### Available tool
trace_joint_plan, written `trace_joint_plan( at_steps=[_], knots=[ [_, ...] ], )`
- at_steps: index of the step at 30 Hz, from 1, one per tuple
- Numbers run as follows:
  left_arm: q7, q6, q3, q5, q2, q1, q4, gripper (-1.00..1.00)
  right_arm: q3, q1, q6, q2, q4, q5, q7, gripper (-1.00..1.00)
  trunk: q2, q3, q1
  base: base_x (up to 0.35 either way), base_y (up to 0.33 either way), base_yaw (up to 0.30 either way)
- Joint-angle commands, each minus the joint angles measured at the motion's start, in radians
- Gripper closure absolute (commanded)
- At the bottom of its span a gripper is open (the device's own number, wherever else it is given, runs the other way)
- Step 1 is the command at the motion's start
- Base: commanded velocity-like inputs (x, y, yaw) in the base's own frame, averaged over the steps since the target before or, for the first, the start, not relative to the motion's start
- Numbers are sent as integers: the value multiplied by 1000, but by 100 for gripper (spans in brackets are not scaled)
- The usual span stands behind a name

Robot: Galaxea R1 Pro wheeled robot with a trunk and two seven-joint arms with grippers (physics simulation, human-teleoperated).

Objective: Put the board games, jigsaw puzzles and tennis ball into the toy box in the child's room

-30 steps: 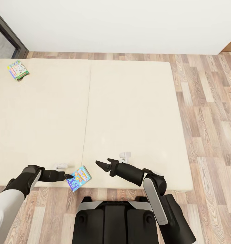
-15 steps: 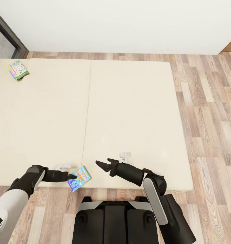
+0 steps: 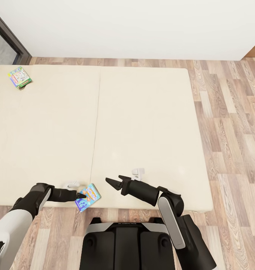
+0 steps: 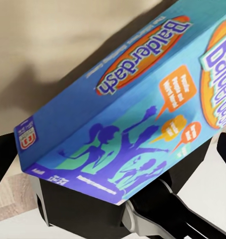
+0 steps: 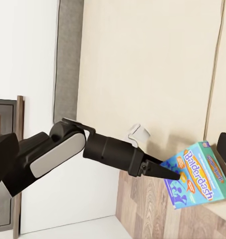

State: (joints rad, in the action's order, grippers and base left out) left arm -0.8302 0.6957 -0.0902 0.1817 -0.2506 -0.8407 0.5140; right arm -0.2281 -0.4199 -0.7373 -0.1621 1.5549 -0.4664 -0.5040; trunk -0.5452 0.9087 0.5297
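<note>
A wide, low bed (image 3: 142,112) with a smooth beige mattress cover, split by one straight seam, spreads across the wood-plank floor (image 3: 232,123) below a plain white wall. At its near edge, across the near end of the seam, lies a small flat blue cardboard board game box (image 3: 87,197) printed with orange speech bubbles and purple silhouettes; the left wrist view reads "Balderdash" on its glossy lid (image 4: 138,114). One corner of the box juts past the mattress edge over the floor. The left gripper (image 3: 81,195), matte black and tapered, has its tip at the box's left edge; the right wrist view shows its fingertips (image 5: 170,174) against the box (image 5: 197,174), seemingly pinched on that edge, though how far the jaws are parted cannot be told. The right gripper (image 3: 115,181) hovers over the mattress just right of the box, its two pointed black fingers spread apart and empty. A second flat board game box, green and white with a red banner (image 3: 19,77), lies near the bed's far left corner.

Compared with a second ago, the left gripper has advanced rightward onto the blue box; the right arm is unmoved.
</note>
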Motion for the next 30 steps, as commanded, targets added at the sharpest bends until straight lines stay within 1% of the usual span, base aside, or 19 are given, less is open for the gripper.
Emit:
trace_joint_plan(
  at_steps=[1,10,13,15,17,21,26,30],
  knots=[
    [-9,6,-7,10,1,0,1,-100,1,0,-7,0,1,-3,-1,-100,-1,1,0,0,0,0],
    [-17,4,-8,10,1,-1,0,-100,0,0,-6,0,1,-3,0,-100,-1,1,0,0,0,0],
    [-42,4,-8,10,1,-1,0,-100,0,0,-6,0,1,-3,1,-100,-1,1,0,0,0,0],
    [-79,4,-7,10,1,-1,0,-100,0,0,-6,0,1,-2,1,-100,-1,1,0,0,-17,0],
    [-94,4,-7,10,1,-1,0,-100,0,0,-6,0,1,-2,1,-100,-1,1,0,0,-47,0],
    [-114,4,-7,10,1,-1,0,-100,0,0,-5,0,1,-2,1,-100,-1,1,0,0,-148,0],
    [-118,4,-6,10,1,-1,0,-100,0,0,-6,0,1,-2,1,-100,-1,1,0,0,-227,0],
    [-119,3,-6,10,1,-1,0,-100,0,0,-5,0,1,-2,1,-100,-1,1,0,0,-78,0]
  ],
)
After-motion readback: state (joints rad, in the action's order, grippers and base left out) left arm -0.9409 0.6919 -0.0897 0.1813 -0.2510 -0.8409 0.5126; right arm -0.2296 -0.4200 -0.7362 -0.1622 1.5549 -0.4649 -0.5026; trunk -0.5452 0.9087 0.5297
